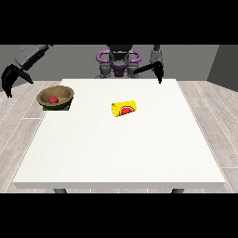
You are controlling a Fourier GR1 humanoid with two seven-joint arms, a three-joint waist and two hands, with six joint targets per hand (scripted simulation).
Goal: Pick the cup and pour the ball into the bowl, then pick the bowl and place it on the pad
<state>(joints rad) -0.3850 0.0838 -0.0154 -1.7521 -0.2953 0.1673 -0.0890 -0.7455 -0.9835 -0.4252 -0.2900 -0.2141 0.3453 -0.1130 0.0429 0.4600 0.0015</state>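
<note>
Cup: yellow with a red mark, lying on its side near the middle of the surface, nearest the camera of all the things; nothing is touching it and no ball is showing in or beside it.

Bowl: brown, sitting toward the view's left and a little farther back, with the red ball lying inside it.

Pad: dark green, peeking out from under the bowl at its lower edge, so the bowl is resting on it.

Step in hand: judging from how things are lying, both the pouring and the placing are looking done, and the arms are standing clear of the work.

Next move: little seems to be left; if anything, it is calling for checking that the bowl is sitting squarely on the pad and keeping the arms away from it.

Hand at the view's left: hanging off the surface's far left corner, well apart from the bowl, its fingers spread apart and pointing down, holding nothing.

Hand at the view's right: hovering over the far edge of the surface, touching nothing; whether its fingers are apart or together I cannot tell.
</note>
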